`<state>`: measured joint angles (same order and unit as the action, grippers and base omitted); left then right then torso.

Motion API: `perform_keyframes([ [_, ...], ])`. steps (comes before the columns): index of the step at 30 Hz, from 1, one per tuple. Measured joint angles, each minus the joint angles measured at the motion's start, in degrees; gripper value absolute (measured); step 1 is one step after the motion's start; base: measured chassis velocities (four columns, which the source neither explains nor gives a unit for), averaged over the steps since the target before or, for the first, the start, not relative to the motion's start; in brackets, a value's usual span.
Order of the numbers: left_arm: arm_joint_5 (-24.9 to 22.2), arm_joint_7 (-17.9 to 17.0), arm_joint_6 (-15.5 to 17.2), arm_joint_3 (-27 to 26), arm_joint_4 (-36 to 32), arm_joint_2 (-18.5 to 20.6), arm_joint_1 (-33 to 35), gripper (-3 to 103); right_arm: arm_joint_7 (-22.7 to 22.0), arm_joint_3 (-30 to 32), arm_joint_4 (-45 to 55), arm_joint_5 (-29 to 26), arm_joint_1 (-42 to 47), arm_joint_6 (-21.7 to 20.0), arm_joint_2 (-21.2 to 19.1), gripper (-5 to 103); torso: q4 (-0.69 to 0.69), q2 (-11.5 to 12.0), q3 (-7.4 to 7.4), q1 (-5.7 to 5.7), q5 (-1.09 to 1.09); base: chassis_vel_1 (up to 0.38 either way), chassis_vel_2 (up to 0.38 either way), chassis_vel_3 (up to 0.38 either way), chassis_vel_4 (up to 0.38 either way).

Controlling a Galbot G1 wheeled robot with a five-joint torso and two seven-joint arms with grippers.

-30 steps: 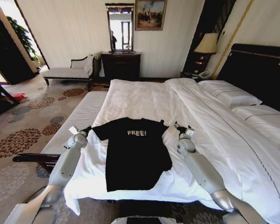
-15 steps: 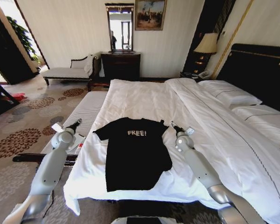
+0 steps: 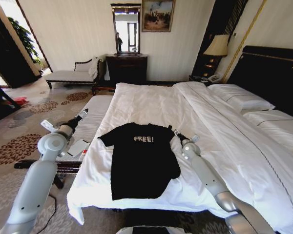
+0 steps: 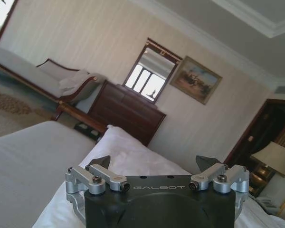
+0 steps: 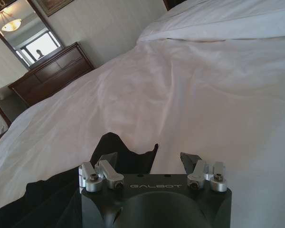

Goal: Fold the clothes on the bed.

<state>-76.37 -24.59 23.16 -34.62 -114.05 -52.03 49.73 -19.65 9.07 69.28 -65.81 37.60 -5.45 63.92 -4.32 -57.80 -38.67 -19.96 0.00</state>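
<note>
White bed [image 3: 151, 105] in a hotel room. Left gripper [image 3: 81, 114], fingers spread and empty, is up over the bench [image 3: 85, 122], well apart from the T-shirt [image 3: 141, 158]. The shirt lies flat, collar toward the far edge, hem nearest. Right gripper [image 3: 175, 131], fingers apart, sits just beside its sleeve.

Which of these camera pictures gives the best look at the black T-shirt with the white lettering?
The head view: the black short-sleeved T-shirt lies spread flat on the white bed, its whole outline and "FREE!" showing. The right wrist view catches just a dark sleeve edge beside the right gripper. The left wrist view looks away.
</note>
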Motion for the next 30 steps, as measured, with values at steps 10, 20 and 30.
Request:
perform_keyframes([
  [10,-2.41,-1.28,0.73,-7.4,-11.23,5.32,4.51,100,0.12,-1.46,-3.25,-3.87,-2.52,1.23,2.72,78,0.05,0.0,0.0,0.0,-0.01,0.0,0.0,0.0,0.0],
  [20,-2.52,-2.0,1.15,-9.86,-13.36,3.89,7.54,100,0.45,-1.37,-6.17,-2.22,-3.33,2.05,3.55,57,0.02,0.0,0.0,0.0,0.0,0.0,0.0,0.0,0.0],
  [30,-1.35,-2.13,1.31,-9.88,-12.86,3.89,8.09,100,0.94,-0.98,-6.33,-1.58,-3.36,2.17,3.42,20,0.0,0.0,-0.01,0.0,0.0,0.0,0.0,0.0,0.0],
])
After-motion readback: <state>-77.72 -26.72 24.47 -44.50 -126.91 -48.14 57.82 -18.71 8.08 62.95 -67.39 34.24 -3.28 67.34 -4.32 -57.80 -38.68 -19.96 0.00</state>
